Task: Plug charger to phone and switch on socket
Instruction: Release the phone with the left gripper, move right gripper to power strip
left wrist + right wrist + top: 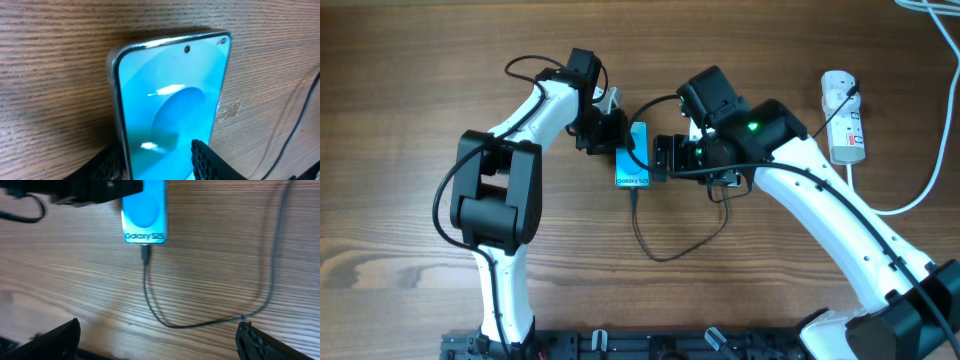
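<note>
Surface: a brown wooden table (400,60), seen from above, its grain running from 9 to 3 o'clock.
Left gripper (613,135): it is at 10 o'clock of the phone, over the phone's far short end. In the left wrist view its two fingers (212,162) stand apart, one at a long side of the phone and one over its screen. I cannot tell if they press the phone or only stand close to it.
Phone (633,158): it lies flat near the middle of the table with the cyan screen up. The black "Galaxy" lettering is at its 6 o'clock end.
Charger (146,287): a thin black cable. Its connector tip (145,254) meets the phone's 6 o'clock short edge, just under the lettering. The cable runs toward 6 o'clock, loops, rises toward 2 o'clock and goes under the right arm (840,220).
Right gripper (663,160): it is at 3 o'clock of the phone, just beside the long edge. Its jaws are spread wide and hold nothing.
Socket (845,125): a white strip at 3 o'clock on the table, well apart from the phone. A thin black cable comes to its 12 o'clock end. The switch is too small to read.
White lead (932,180): a thick cable that curves at 3 o'clock of the socket.
</note>
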Action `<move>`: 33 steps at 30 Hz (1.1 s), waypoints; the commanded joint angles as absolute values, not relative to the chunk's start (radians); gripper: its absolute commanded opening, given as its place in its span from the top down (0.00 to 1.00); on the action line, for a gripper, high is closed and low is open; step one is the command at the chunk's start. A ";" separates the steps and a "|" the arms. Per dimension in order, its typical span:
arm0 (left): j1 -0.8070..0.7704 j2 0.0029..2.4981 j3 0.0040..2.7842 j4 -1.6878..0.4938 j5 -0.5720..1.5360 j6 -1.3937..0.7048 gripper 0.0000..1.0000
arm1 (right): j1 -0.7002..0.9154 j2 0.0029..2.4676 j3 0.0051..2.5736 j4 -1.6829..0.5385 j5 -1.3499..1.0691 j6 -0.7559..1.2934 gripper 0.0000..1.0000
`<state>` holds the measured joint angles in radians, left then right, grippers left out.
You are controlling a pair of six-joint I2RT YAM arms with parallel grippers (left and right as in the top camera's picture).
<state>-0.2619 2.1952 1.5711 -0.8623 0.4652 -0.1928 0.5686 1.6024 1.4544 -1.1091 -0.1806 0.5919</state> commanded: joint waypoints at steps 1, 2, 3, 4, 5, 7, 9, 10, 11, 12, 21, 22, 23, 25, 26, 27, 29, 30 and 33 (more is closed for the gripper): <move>-0.265 2.194 1.568 -0.892 0.391 -0.188 0.48 | 0.569 1.580 1.464 -1.120 -0.083 0.603 0.00; -0.264 2.191 1.570 -0.903 0.391 -0.188 0.47 | 0.569 1.580 1.464 -1.120 -0.064 0.602 0.00; -0.262 2.188 1.571 -0.912 0.391 -0.188 0.46 | 0.569 1.580 1.464 -1.121 -0.047 0.602 0.00; -0.257 2.183 1.571 -0.920 0.391 -0.188 0.46 | 0.569 1.580 1.464 -1.121 -0.044 0.602 0.00; -0.250 2.173 1.571 -0.929 0.391 -0.187 0.46 | 0.569 1.580 1.464 -1.119 -0.044 0.601 0.00; -0.230 2.136 1.576 -0.949 0.391 -0.188 0.46 | 0.569 1.580 1.464 -1.119 -0.044 0.599 0.00; -0.208 2.094 1.597 -0.977 0.391 -0.188 0.47 | 0.569 1.580 1.464 -1.112 -0.044 0.545 0.00; -0.190 2.055 1.623 -1.005 0.391 -0.188 0.47 | 0.569 1.580 1.464 -1.108 -0.040 0.502 0.00; -0.172 2.012 1.652 -1.034 0.391 -0.188 0.46 | 0.564 1.580 1.464 -1.108 -0.023 0.498 0.00; -0.161 1.980 1.672 -1.053 0.391 -0.188 0.45 | 0.556 1.580 1.464 -1.110 -0.014 0.498 0.00; -0.104 1.621 1.719 -1.064 0.391 -0.188 0.00 | 0.171 1.580 1.563 -1.024 -0.021 0.421 0.00; -0.105 1.611 1.719 -1.064 0.391 -0.188 0.00 | 0.132 1.580 1.563 -0.988 -0.015 0.384 0.00; -0.105 1.604 1.719 -1.064 0.391 -0.188 0.00 | 0.089 1.580 1.562 -0.948 0.012 0.346 0.00; -0.104 1.603 1.719 -1.064 0.391 -0.188 0.00 | 0.024 1.582 1.562 -0.894 0.101 0.341 0.00; -0.104 1.604 1.719 -1.064 0.391 -0.188 0.00 | -0.002 1.585 1.562 -0.876 0.146 0.341 0.00; -0.105 1.605 1.719 -1.063 0.391 -0.188 0.00 | -0.030 1.588 1.562 -0.862 0.216 0.341 0.00; -0.104 1.605 1.719 -1.064 0.391 -0.188 0.00 | -0.076 1.600 1.557 -0.849 0.334 0.341 0.00; -0.104 1.605 1.719 -1.064 0.391 -0.188 0.00 | -0.114 1.614 1.550 -0.838 0.405 0.341 0.00; -0.104 1.604 1.719 -1.064 0.391 -0.188 0.00 | -0.181 1.651 1.546 -0.826 0.425 0.341 0.00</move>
<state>-0.1089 1.5990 1.7206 -1.0630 0.3897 -0.1959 -0.1268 1.6062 1.5417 -0.8341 0.3000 0.3599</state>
